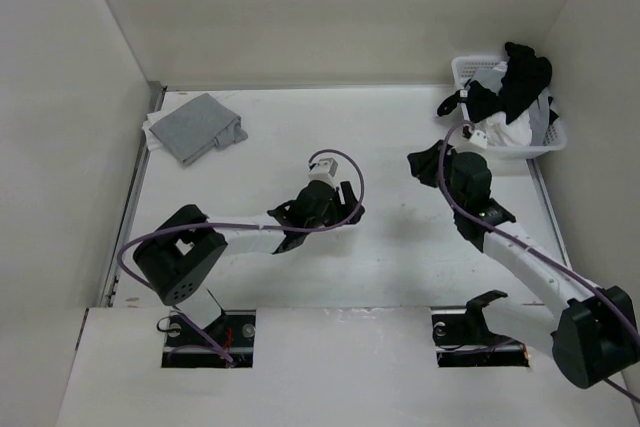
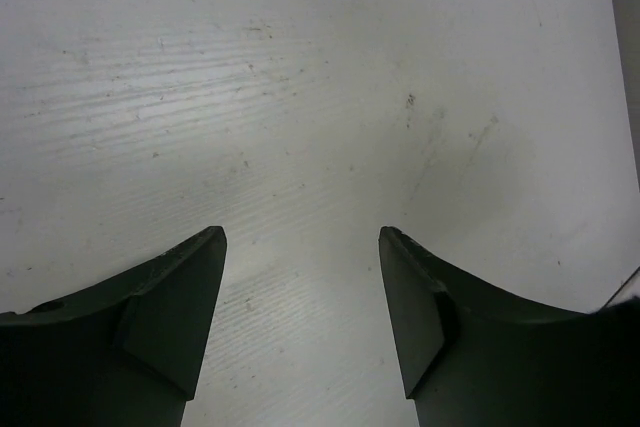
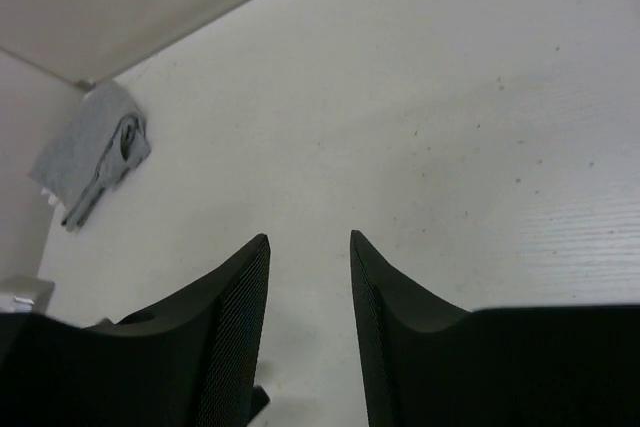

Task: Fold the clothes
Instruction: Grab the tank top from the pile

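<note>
1. The black tank top (image 1: 522, 75) is lying bunched in the white basket (image 1: 463, 68) at the far right corner of the table (image 1: 400, 267), with part of it spilling over the basket's left rim.
2. White and grey garments (image 1: 508, 133) are sitting in the same basket, beneath and beside the black fabric.
3. A light grey garment (image 1: 195, 127) is resting folded at the far left of the table, well apart from the basket.
4. The left gripper (image 2: 300, 237) is hanging over bare tabletop near the middle, its jaws standing wide apart with nothing between them.
5. The right gripper (image 3: 310, 240) is hovering over the table on the right side, near the basket but not touching it or the clothes.
6. Its jaws are also standing apart, though by a narrower gap, and are holding nothing.
7. In the right wrist view, the right gripper's fingers are pointing across the table toward the grey garment in the far corner.
</note>
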Robot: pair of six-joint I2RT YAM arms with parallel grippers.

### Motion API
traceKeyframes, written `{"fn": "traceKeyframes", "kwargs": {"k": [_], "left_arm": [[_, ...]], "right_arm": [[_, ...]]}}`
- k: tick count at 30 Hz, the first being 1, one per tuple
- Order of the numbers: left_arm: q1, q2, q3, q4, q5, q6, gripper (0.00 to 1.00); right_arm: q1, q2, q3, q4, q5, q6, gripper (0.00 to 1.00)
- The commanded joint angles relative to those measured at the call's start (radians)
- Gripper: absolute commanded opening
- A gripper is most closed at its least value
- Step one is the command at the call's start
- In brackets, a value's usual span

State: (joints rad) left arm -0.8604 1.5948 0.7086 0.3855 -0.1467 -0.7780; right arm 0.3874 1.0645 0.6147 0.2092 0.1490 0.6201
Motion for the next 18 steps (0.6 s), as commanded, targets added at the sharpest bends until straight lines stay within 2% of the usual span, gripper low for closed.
{"fn": "traceKeyframes", "kwargs": {"k": [1,5,8,10,11,13,15,17,18], "left_arm": [[0.005,0.010,0.037,0.069,0.070,0.023,0.62],[-0.005,0.017,0.026,0.096,0.099,0.048,0.57],[-0.021,0.011,0.002,0.139,0.125,0.086,0.42],[-0.019,0.004,-0.015,0.157,0.153,0.103,0.21],[-0.016,0.001,-0.024,0.167,0.156,0.103,0.18],[-0.009,0.002,-0.038,0.194,0.156,0.103,0.17],[0.008,0.008,-0.054,0.222,0.163,0.097,0.20],[0.033,0.004,-0.066,0.234,0.186,0.089,0.23],[0.047,-0.004,-0.076,0.243,0.193,0.085,0.26]], "right_arm": [[-0.049,-0.018,0.083,-0.046,0.023,-0.013,0.35],[-0.097,0.038,0.184,-0.108,0.026,-0.011,0.14],[-0.159,0.104,0.281,-0.171,0.073,0.010,0.00],[-0.285,0.208,0.423,-0.218,0.125,0.018,0.00],[-0.336,0.265,0.478,-0.214,0.138,0.017,0.00],[-0.423,0.381,0.578,-0.206,0.155,0.012,0.00],[-0.526,0.552,0.728,-0.209,0.144,0.007,0.03],[-0.575,0.666,0.839,-0.221,0.133,-0.014,0.10],[-0.609,0.754,0.923,-0.220,0.133,-0.043,0.18]]}}
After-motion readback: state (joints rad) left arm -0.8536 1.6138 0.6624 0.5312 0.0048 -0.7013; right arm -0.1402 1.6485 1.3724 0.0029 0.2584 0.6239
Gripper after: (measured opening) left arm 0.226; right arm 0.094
